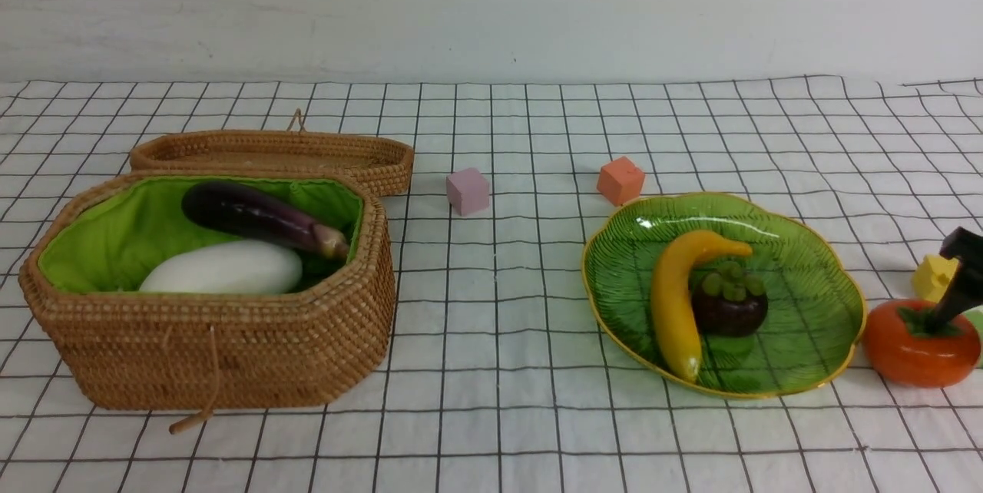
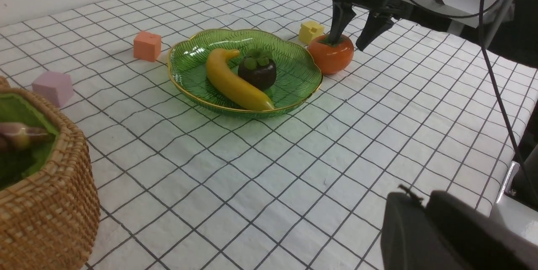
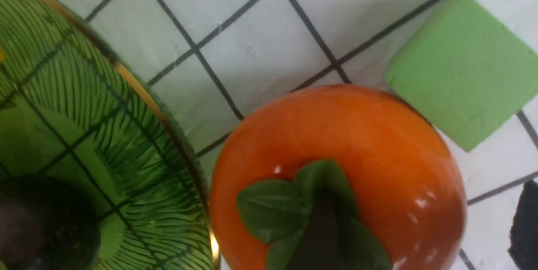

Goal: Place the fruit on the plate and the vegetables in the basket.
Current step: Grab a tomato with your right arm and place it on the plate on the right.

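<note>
While the front view cut off most of the right claw (image 1: pixel 948 301), we saw it whole in the left wrist view, where its two dark fingers (image 2: pixel 340 19) stood spread apart, released, holding nothing. One finger's tip rested on the green leafy top of the persimmon (image 2: pixel 330 54); the other hung in the air just beside the fruit, off its far side from the plate (image 2: pixel 218 106). The persimmon sat on the checked cloth of the bench (image 1: pixel 491 339), directly under the claw and just outside the plate's gold rim. Only the right wrist view clearly showed us a green cube (image 3: pixel 464 70) lying close by the persimmon, away from the plate, and how narrow the gap was between fruit and rim. On the plate, beyond the persimmon from the claw, lay the banana (image 1: pixel 677 301) with the mangosteen (image 1: pixel 729 301) touching it. A yellow cube (image 1: pixel 934 276) sat just behind the claw. Well away, past the plate, an orange cube (image 1: pixel 620 180) and a pink cube (image 1: pixel 468 190) stood on the cloth. Farthest from the claw, the basket (image 1: pixel 223 355) held the eggplant (image 1: pixel 261 218) and the white radish (image 1: pixel 224 269), with the woven lid (image 1: pixel 276 155) behind it. The left claw (image 2: pixel 424 219) showed only as a dark blurred shape in its own view; its fingers looked clenched together on nothing.
</note>
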Motion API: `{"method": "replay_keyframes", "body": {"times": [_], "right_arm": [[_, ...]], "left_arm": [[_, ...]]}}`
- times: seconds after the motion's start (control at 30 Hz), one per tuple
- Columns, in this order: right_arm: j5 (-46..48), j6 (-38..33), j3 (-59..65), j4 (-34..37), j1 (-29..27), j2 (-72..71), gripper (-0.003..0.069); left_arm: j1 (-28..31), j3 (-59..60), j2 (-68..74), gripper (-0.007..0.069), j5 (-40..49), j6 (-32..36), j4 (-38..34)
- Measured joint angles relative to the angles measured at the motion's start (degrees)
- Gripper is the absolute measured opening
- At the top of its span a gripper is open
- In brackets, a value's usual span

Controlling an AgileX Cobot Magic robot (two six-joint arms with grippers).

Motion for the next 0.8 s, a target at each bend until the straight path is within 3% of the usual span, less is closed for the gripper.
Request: {"method": "replay_keyframes", "body": {"times": [0.33, 0.8], "right_arm": [[-1.17, -4.48, -0.28, 8.72, 0.01, 1.56, 0.0573], [-2.59, -5.84, -0.28, 10.74, 0.11, 1.99, 0.0549]], "left_arm": [[0.00, 0.00, 0.00, 0.0062, 0.00, 0.04, -0.22], [0.00, 0.00, 0.00, 0.0062, -0.11, 0.04, -0.45]]}}
